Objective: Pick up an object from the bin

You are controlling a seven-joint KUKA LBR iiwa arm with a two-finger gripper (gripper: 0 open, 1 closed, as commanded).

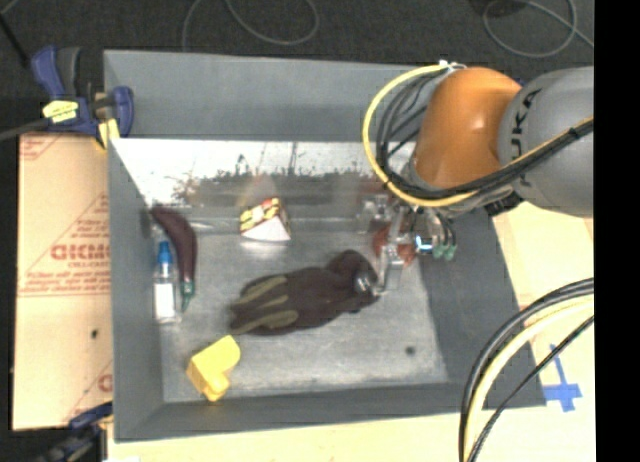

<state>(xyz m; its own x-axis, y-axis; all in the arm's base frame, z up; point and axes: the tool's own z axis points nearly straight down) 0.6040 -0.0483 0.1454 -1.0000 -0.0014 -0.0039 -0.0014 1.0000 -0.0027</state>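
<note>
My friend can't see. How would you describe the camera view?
The robot's gripper is at the right end of a dark fabric glove in the grey metal bin. A yellow plastic block, a small clear bottle and a white wedge-shaped carton lie to its left.

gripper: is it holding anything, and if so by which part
Cannot be told. The gripper is down at the cuff end of the dark glove, which lies flat in the bin.

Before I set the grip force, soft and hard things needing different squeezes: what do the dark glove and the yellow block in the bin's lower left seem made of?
Dark glove: soft fabric, likely knit or fleece, matte; it lies limp and creased, with no shine. Yellow block: probably rigid plastic or dense foam, smooth, even colour, crisp edges; I cannot tell which.
</note>
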